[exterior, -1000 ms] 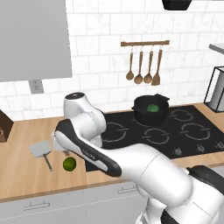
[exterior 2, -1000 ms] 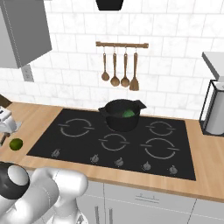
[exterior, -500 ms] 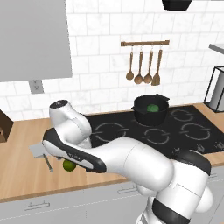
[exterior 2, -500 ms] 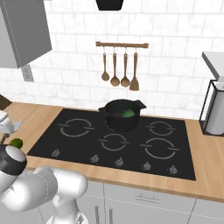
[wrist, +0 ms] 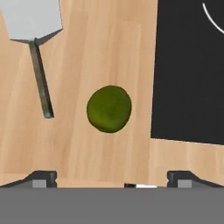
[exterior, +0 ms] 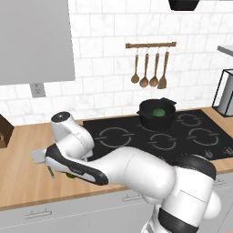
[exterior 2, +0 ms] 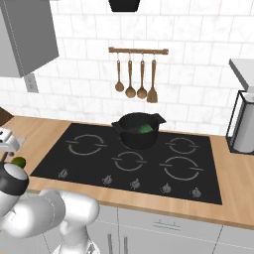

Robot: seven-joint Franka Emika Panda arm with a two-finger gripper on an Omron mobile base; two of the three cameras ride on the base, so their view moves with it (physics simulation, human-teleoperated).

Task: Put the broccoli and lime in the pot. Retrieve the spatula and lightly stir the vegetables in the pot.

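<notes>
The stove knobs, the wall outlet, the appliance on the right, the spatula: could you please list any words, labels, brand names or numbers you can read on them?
There is no readable text in these pictures.
Stove knobs: plain, no markings that can be made out.
Wall outlet: blank plate.
Appliance at the right: no label visible.
Spatula and lime on the counter: unmarked.
</notes>
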